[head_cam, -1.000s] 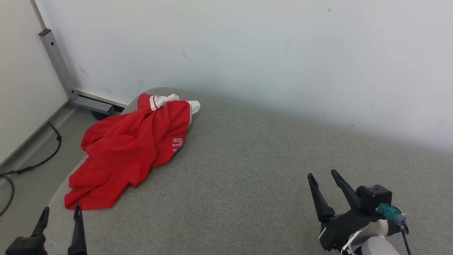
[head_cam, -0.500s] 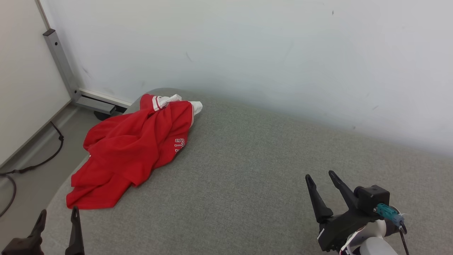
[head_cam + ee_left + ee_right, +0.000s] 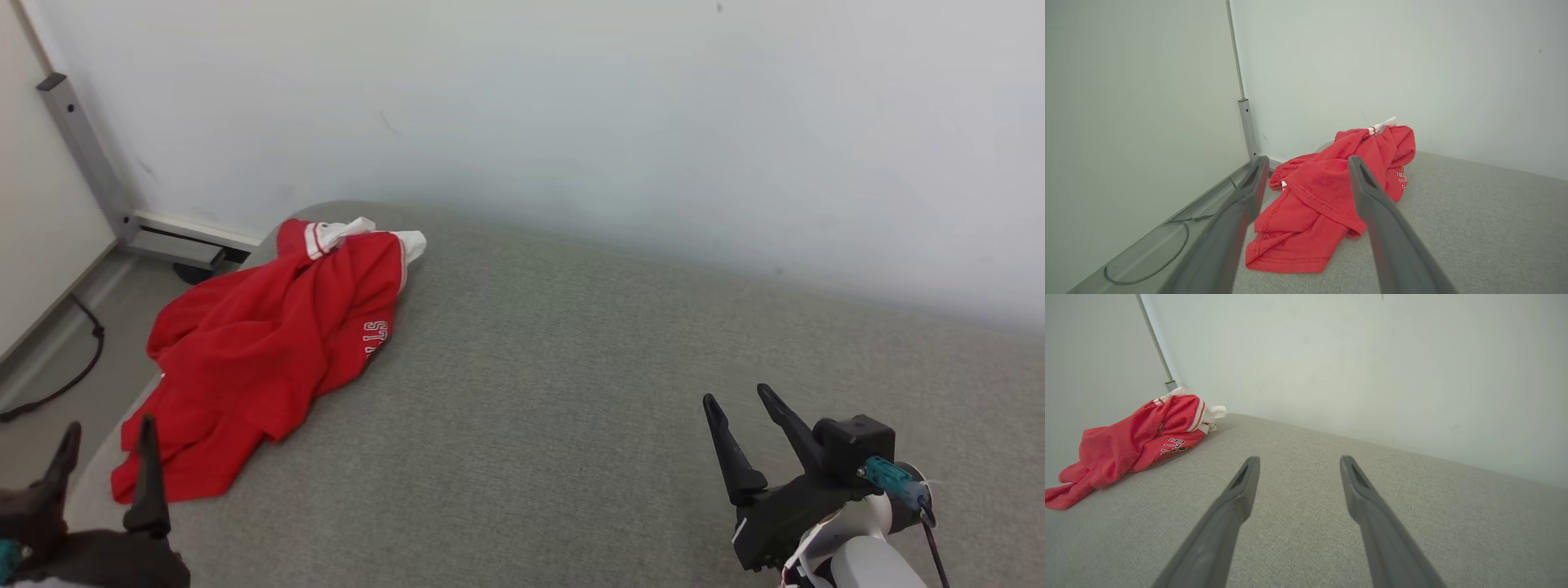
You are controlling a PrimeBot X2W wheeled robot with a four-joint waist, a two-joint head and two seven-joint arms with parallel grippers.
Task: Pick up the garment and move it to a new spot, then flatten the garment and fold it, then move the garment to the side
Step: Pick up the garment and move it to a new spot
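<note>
View swung right, red garment [image 3: 261,343] marked "LLS", left gripper [image 3: 109,425], right gripper [image 3: 736,395], jaws spread

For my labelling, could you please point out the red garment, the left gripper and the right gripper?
red garment [image 3: 245,343], head view, middle of the crumpled cloth.
left gripper [image 3: 110,421], head view, midway between its fingertips.
right gripper [image 3: 735,393], head view, midway between its fingertips.

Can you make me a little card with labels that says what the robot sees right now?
shirt: red, crumpled in a heap, white trim at the far end
where: far left corner of the table
table: grey cloth top
left hand: open, close to the shirt, holding nothing
right hand: open, over bare table, far from the shirt
folded: not yet
</note>
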